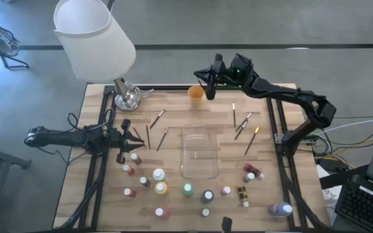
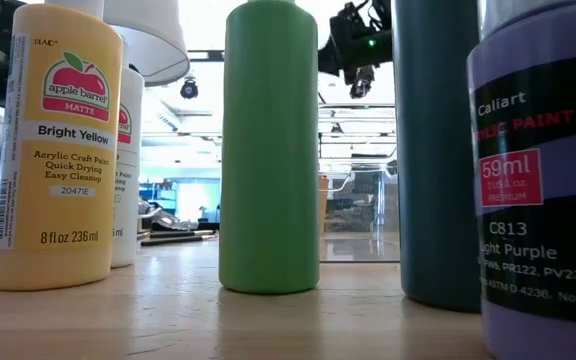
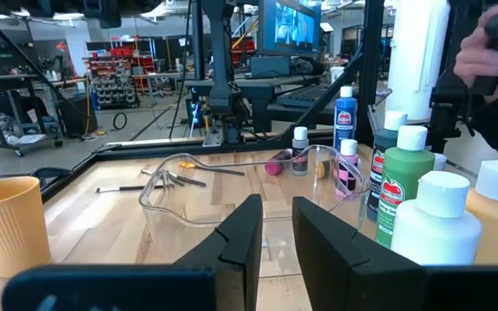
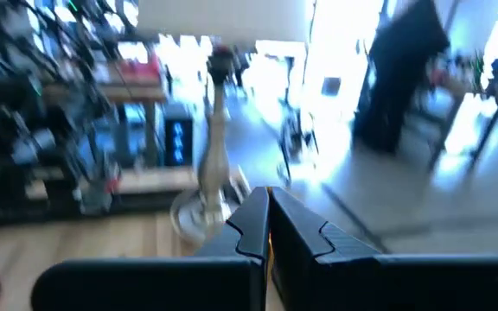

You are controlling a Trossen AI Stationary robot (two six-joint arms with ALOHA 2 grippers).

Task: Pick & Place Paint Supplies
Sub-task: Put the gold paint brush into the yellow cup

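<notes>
Several small paint bottles stand along the near half of the table, among them white point(image 1: 158, 174), yellow point(image 1: 161, 188) and green point(image 1: 188, 189). Thin brushes lie flat on the wood left point(image 1: 163, 138) and right point(image 1: 243, 124) of the clear tray point(image 1: 199, 152). My right gripper point(image 1: 210, 85) is shut, raised above the far edge beside the orange cup point(image 1: 195, 95), pointing level toward the lamp. My left gripper point(image 1: 127, 139) waits well above the table's left, open a little with nothing between its fingers point(image 3: 277, 233). My right gripper is shut, and a thin yellow sliver point(image 4: 269, 249) shows between its fingers in the right wrist view. Whether that is something held or something seen past the fingers, I cannot tell.
A lamp with a white shade point(image 1: 96, 39) and a metal base point(image 1: 127, 97) stands at the far left corner. The yellow point(image 2: 58, 150), green point(image 2: 270, 150) and purple point(image 2: 543, 180) bottles crowd the near edge. A person's hand point(image 3: 491, 47) shows beyond the table.
</notes>
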